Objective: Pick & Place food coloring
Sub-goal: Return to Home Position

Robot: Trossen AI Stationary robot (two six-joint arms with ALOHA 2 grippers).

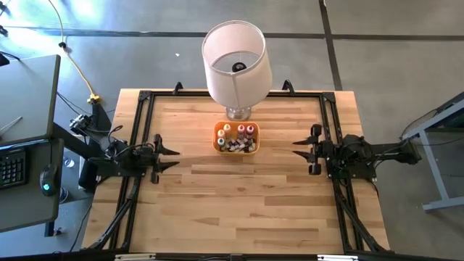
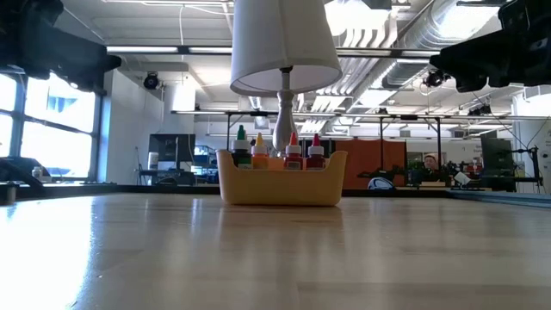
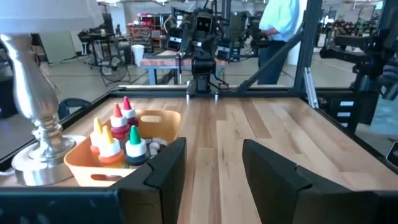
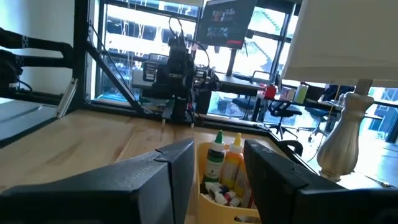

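The left claw [image 1: 172, 158] hung open above the left side of the table [image 1: 239, 210], its two fingers parted and gripping nothing, pointing toward the middle. The right claw [image 1: 297, 148] mirrored it over the right side, likewise open and empty, facing the left one across the bare wood. Both were well apart from the bin [image 1: 217, 139], each on its own side.

Between the two claws, nearer the far edge, the orange-yellow bin sat on the table. The food coloring bottles [image 1: 237, 133] were all inside it. Several stood upright along one side, and the low view showed their green, yellow and red pointed caps rising above the rim. Others lay loose on the bin's floor, dark and red ones among them. No bottle lay on the table outside the bin.

Just behind the bin stood a lamp [image 1: 233, 61] with a white shade and a silver stem, its base close to the bin's far wall. Beyond the table, the left wrist view showed a person [image 3: 283, 25] in a light shirt standing by another bench.
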